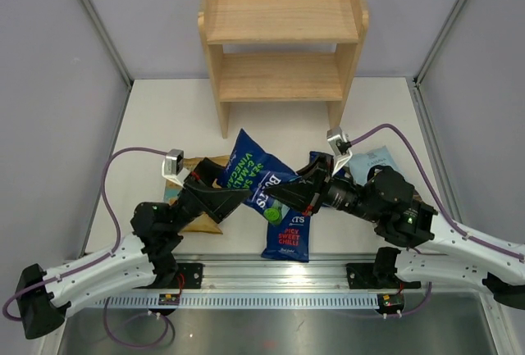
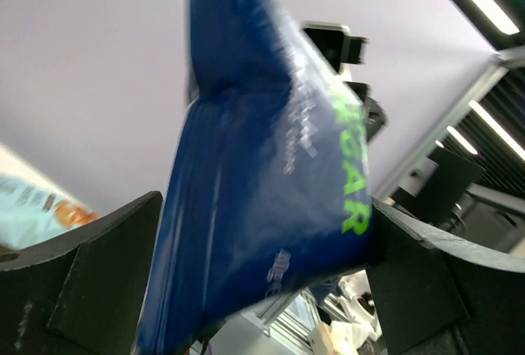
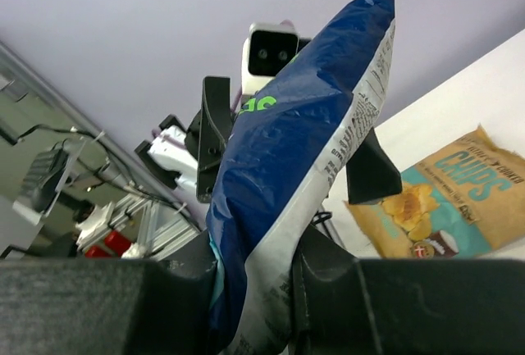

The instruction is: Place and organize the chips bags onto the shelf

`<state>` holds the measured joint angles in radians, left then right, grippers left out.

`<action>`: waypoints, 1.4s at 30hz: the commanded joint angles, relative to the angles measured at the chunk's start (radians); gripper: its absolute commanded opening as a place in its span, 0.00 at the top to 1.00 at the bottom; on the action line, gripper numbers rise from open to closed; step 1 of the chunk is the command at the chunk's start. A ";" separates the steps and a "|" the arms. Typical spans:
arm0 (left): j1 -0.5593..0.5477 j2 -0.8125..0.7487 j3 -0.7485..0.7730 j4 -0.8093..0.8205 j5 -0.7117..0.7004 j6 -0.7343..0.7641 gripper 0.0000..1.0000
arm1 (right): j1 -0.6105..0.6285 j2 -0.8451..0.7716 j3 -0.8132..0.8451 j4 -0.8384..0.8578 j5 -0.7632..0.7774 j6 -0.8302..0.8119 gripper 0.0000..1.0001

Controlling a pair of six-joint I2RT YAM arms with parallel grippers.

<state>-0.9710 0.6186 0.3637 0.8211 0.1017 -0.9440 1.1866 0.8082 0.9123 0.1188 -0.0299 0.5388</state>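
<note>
A dark-blue Burts bag with green lettering (image 1: 246, 165) is held up off the table between both arms. My right gripper (image 1: 285, 195) is shut on its lower edge (image 3: 254, 289). My left gripper (image 1: 236, 189) is open wide, with the bag (image 2: 262, 166) filling the gap between its fingers (image 2: 267, 289). The bag rises upright in the right wrist view (image 3: 303, 125). A Burts bag with red lettering (image 1: 289, 236) lies flat at the near centre. The tan CHIPS bag (image 1: 205, 165) lies under my left arm (image 3: 447, 191). The light-blue bag (image 1: 373, 161) lies at the right. The wooden shelf (image 1: 283, 19) stands empty at the back.
Part of another dark-blue bag (image 1: 318, 162) shows under my right wrist. The two arms cross the middle of the table close together. The light-blue bag shows at the left edge of the left wrist view (image 2: 33, 207). Grey walls enclose the table.
</note>
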 commanded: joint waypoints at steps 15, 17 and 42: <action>-0.003 -0.149 -0.008 0.046 0.003 0.097 0.88 | -0.001 -0.001 0.047 -0.107 -0.007 0.047 0.51; -0.003 -0.183 -0.031 0.052 -0.048 0.091 0.90 | -0.002 -0.010 0.022 -0.081 0.010 0.059 0.50; -0.003 -0.514 -0.029 -0.327 -0.396 0.224 0.52 | -0.051 0.020 0.036 -0.031 0.085 0.111 0.85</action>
<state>-0.9741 0.1955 0.2802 0.5915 -0.1555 -0.8165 1.1713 0.8650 0.9031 0.0792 0.0090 0.6521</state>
